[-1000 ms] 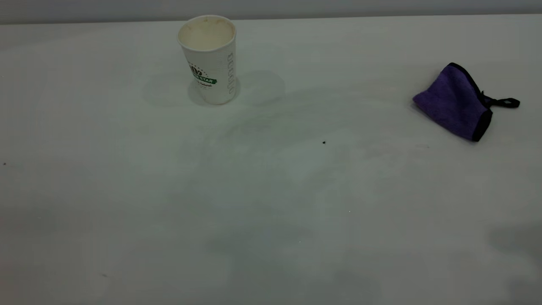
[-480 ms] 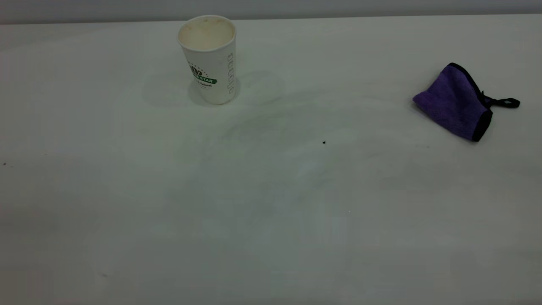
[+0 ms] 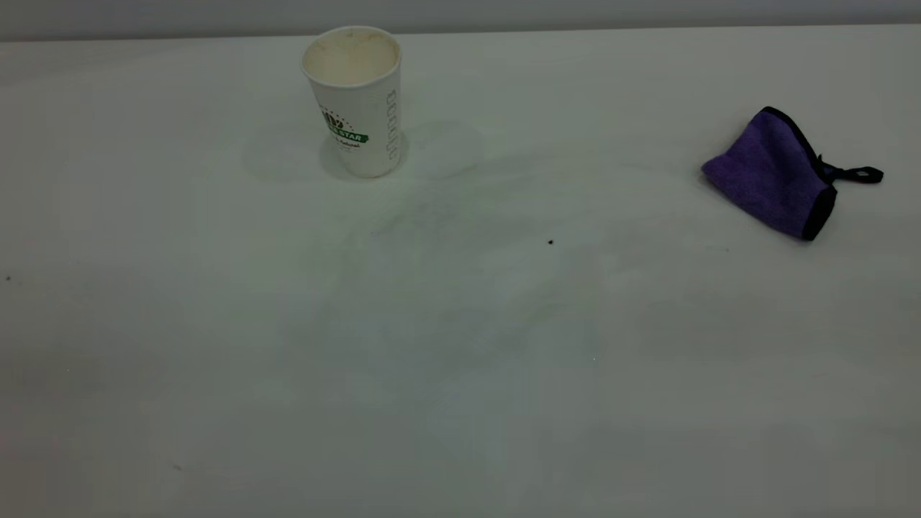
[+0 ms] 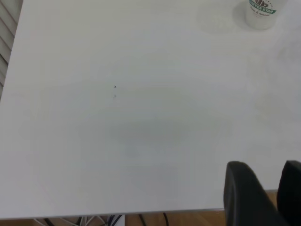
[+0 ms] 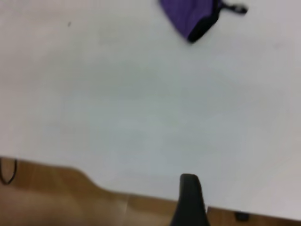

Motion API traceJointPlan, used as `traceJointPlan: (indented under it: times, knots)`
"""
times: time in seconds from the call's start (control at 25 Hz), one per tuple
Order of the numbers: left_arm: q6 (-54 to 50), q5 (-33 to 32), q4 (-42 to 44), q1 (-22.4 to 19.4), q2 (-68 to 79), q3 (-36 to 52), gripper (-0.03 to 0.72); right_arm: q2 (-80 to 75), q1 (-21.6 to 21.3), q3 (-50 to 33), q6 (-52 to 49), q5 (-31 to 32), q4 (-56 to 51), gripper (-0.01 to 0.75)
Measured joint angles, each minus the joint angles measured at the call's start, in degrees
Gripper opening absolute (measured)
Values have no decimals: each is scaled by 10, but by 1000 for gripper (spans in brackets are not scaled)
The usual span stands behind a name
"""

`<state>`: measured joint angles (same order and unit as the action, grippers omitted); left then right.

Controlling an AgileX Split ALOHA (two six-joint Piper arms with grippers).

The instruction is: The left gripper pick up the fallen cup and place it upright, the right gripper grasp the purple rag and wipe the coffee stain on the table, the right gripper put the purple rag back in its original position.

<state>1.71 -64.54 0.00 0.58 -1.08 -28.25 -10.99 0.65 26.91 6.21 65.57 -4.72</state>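
The left gripper (image 4: 263,193) is hanging over the near edge of the table (image 3: 460,374), its two black fingers (image 4: 242,190) standing slightly apart with nothing between them. The right gripper (image 5: 190,200) is sitting by the table's edge too, only one dark finger showing, so whether it is open or closed cannot be told. Farther out, the white paper cup (image 3: 354,99) is standing upright at the far side, mouth up, green banner facing the camera. The purple rag (image 3: 773,173) is lying crumpled well to the right, its black loop (image 3: 860,173) pointing outward. A tiny black speck (image 3: 550,242) is sitting between them; no brown blot is showing.
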Motion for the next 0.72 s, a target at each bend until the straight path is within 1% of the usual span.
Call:
traceJointPlan:
  times: [0.52, 0.72]
  knots:
    - [0, 0, 0, 0, 0, 0, 239, 113, 0, 0, -4, -2, 9, 606]
    - [0, 0, 0, 0, 0, 0, 239, 119, 0, 0, -4, -2, 9, 595]
